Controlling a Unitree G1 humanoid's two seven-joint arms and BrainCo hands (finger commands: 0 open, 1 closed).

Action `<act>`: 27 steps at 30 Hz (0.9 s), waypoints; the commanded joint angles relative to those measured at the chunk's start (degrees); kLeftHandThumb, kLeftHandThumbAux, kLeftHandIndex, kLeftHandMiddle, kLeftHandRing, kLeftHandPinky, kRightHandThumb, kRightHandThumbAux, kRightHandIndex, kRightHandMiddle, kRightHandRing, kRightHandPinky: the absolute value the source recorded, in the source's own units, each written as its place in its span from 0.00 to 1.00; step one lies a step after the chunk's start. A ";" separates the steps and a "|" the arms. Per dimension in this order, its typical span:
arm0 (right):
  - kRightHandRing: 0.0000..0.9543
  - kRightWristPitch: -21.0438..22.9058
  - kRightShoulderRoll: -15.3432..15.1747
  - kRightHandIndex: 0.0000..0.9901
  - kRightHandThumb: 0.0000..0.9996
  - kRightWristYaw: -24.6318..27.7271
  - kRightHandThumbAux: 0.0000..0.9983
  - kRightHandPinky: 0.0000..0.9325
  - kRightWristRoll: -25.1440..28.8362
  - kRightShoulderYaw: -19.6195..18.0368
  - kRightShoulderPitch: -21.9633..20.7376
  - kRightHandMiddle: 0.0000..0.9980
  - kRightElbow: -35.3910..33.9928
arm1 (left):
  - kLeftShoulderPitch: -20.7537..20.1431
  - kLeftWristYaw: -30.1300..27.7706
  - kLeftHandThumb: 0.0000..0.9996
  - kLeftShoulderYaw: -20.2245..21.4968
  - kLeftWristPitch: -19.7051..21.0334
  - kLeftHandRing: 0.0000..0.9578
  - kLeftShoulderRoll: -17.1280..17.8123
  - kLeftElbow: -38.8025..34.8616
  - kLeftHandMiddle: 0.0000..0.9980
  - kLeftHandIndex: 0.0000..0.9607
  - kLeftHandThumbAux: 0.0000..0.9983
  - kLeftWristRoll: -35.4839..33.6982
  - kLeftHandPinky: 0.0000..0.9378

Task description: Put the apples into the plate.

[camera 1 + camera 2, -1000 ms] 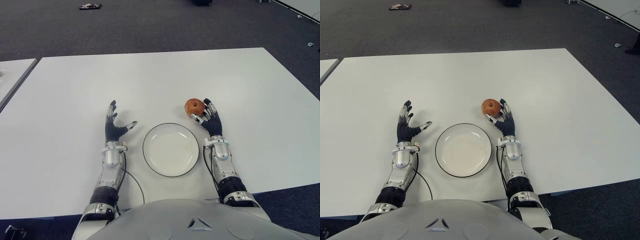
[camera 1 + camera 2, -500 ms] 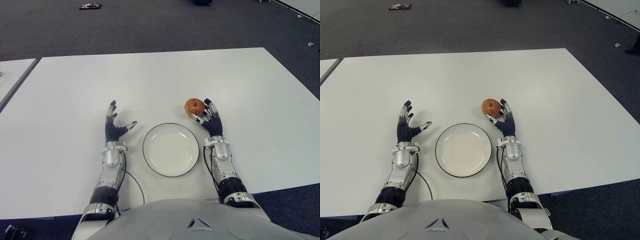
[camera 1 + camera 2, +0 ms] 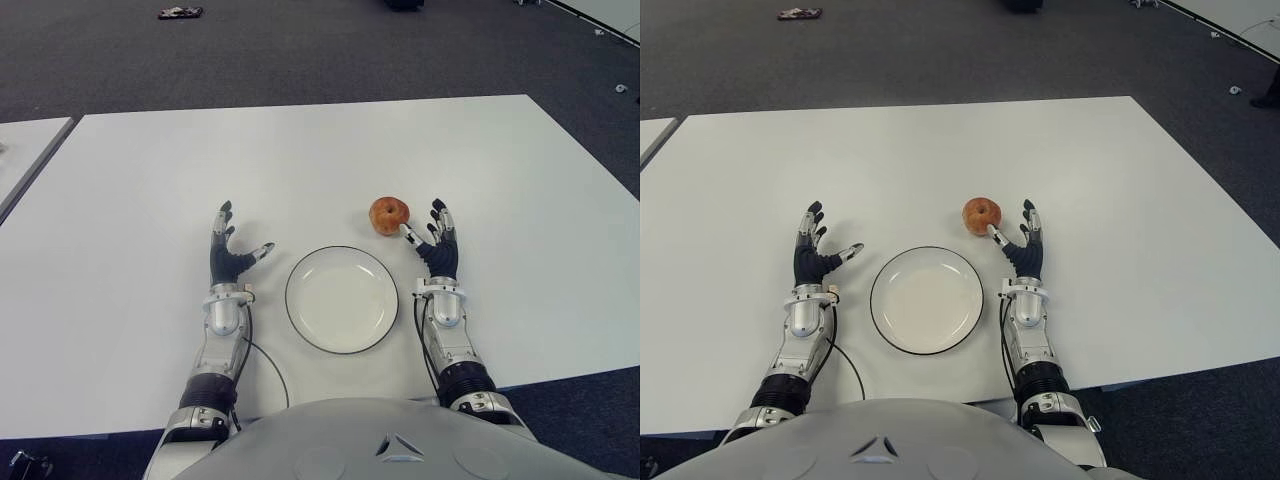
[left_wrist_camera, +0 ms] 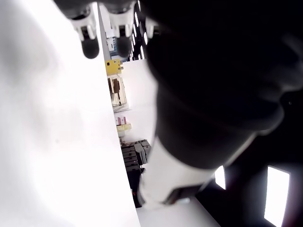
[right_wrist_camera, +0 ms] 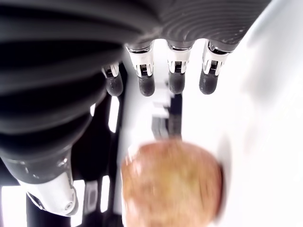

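Observation:
One reddish apple sits on the white table, just beyond the right rim of the white plate, which holds nothing. My right hand stands open to the right of the apple with a small gap between them; its fingers are spread and hold nothing. The right wrist view shows the apple free in front of the straight fingertips. My left hand shows open to the left of the plate, fingers spread.
A second white table edge shows at the far left. Dark carpet lies beyond the table, with a small dark object on it far back.
My right hand has moved to the right, away from the apple it was touching, and its fingers have spread. The apple, plate and left hand have not moved.

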 commanded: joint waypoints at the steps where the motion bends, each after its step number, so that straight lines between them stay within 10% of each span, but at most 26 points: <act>1: 0.02 1.51 0.16 0.00 0.20 -0.16 0.70 0.06 -0.39 0.39 -1.29 0.01 3.34 | 0.12 -0.66 0.00 -0.19 0.77 0.00 -0.01 0.06 0.00 0.00 0.52 0.18 0.00; 27: 0.02 4.82 0.92 0.00 0.19 11.73 0.69 0.06 2.66 2.28 -15.51 0.00 21.63 | 0.80 -0.21 0.00 -0.35 0.81 0.00 -0.38 -1.00 0.00 0.00 0.52 0.50 0.00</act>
